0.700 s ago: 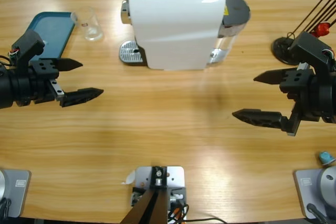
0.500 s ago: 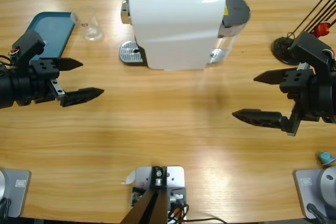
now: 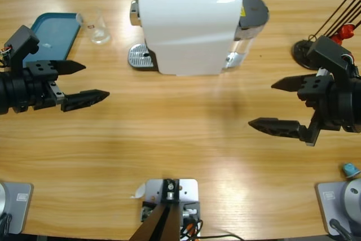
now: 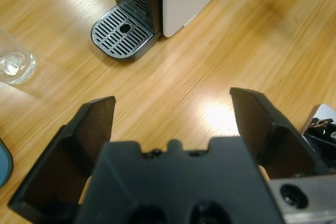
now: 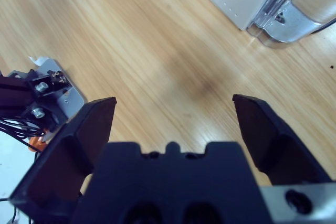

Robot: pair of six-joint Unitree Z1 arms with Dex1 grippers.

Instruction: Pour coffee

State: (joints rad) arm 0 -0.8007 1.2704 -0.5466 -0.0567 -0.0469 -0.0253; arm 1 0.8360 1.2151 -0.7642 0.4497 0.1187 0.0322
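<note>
Left claw [image 3: 84, 80] and right claw [image 3: 282, 104] both hang spread wide over the counter [image 3: 180, 139], gripping nothing.

For the step in hand, which I judge to be fetching the glass, the left claw sits nearer and should close low around the glass wall, keep it upright, then set it centred on the drip grate. By count, largest first: one white coffee machine [image 3: 189, 23] at the back; one teal tray [image 3: 53, 35] at the far left; one grey drip grate [image 3: 138, 56] at the machine's foot; one small clear glass [image 3: 99, 25] upright just beside the tray, near the grate but apart from it. No coffee is poured yet; the glass looks nearly empty.
</note>
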